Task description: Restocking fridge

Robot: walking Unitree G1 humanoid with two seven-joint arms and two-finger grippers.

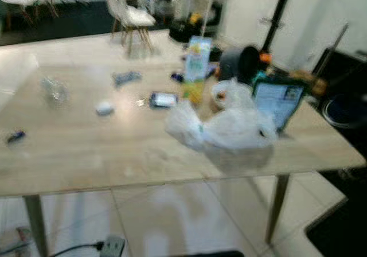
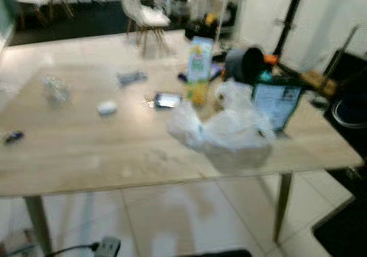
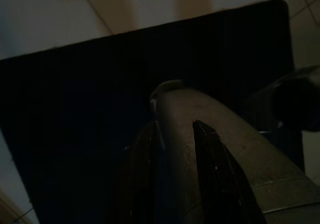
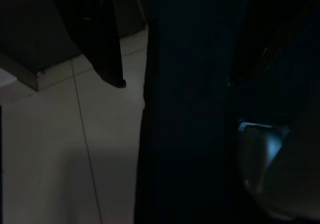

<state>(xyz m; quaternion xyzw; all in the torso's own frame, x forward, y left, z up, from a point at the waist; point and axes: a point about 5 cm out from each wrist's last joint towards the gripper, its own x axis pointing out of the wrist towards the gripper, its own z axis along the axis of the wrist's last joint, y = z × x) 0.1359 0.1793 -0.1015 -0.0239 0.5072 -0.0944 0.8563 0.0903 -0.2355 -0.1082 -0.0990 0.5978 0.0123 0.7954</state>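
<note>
We stood before a pale wooden tabletop [image 1: 86, 148], and the head views were blurred, so we judged that we were walking toward it and not yet handling anything. The groceries for the fridge were gathered around one landmark, the white plastic bag [image 1: 229, 128] that lay slumped near the front edge of the tabletop. It seemed to be set down there as it came from the shop, not yet unpacked.

Just behind the bag stood a tall carton [image 1: 196, 67], upright, with a pale blue upper part and a yellow lower part. Beside the bag, on the side of our right arm, a flat blue box [image 1: 279, 101] leaned upright. Behind the bag, a little farther than this box, was a dark round container [image 1: 241, 63]. To the other side of the bag lay a small dark packet [image 1: 163, 99], and well apart from the bag stood a clear glass [image 1: 53, 90].

Both the carton and the blue box carried print, but we could not read any word or brand through the blur.

Both arms hung idle beside the body. The left tool [image 3: 175, 149] showed its two dark fingers lying close together over a dark mat, holding nothing. In the very dark right wrist view, we could not tell how far the right tool was open.
</note>
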